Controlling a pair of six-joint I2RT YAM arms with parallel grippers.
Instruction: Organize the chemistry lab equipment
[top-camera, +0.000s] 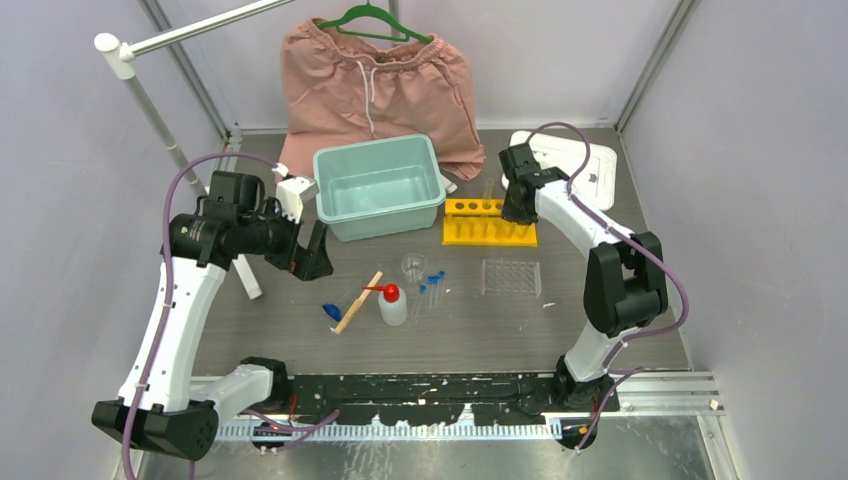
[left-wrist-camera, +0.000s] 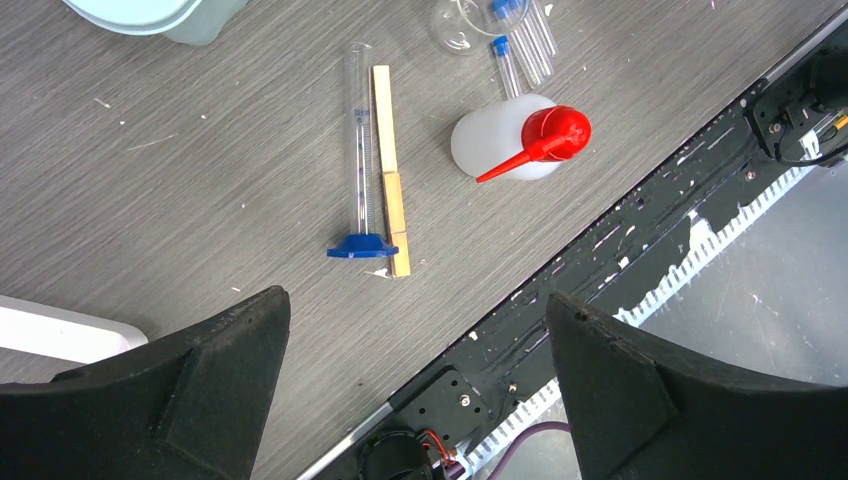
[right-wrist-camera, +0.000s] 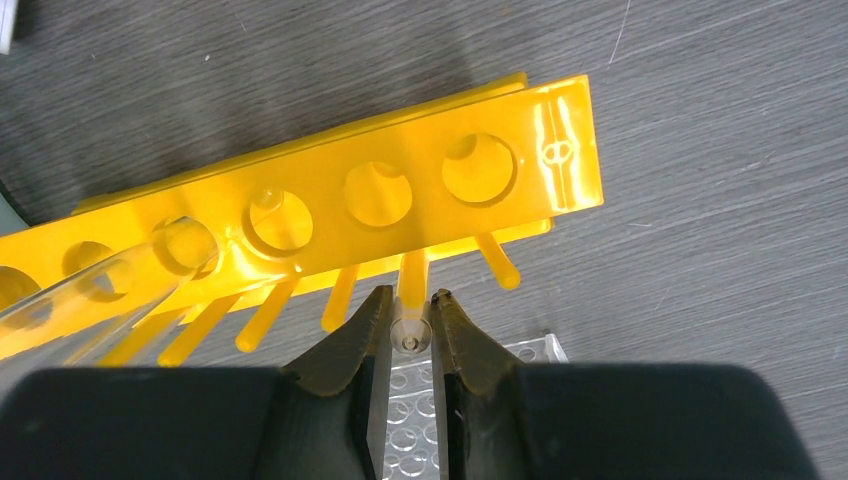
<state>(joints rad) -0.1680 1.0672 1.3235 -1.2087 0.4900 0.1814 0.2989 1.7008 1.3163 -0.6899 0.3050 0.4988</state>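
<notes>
My right gripper (right-wrist-camera: 412, 297) pinched a clear tube (right-wrist-camera: 410, 336) over the yellow rack (right-wrist-camera: 430, 215), left gripper (left-wrist-camera: 415, 298) gaping wide; seating it seemed next.

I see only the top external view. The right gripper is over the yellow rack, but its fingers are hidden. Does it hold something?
Observer: Yes, the right wrist view shows the right gripper shut on a small clear tube, close to the pegs of the yellow rack.
Operator: Is there free room near it?
Observer: The three holes at that end of the rack look empty.
Operator: What is the blue piece beside the wooden stick?
Observer: The left wrist view shows it is the base of a clear graduated cylinder lying along the stick.
</notes>
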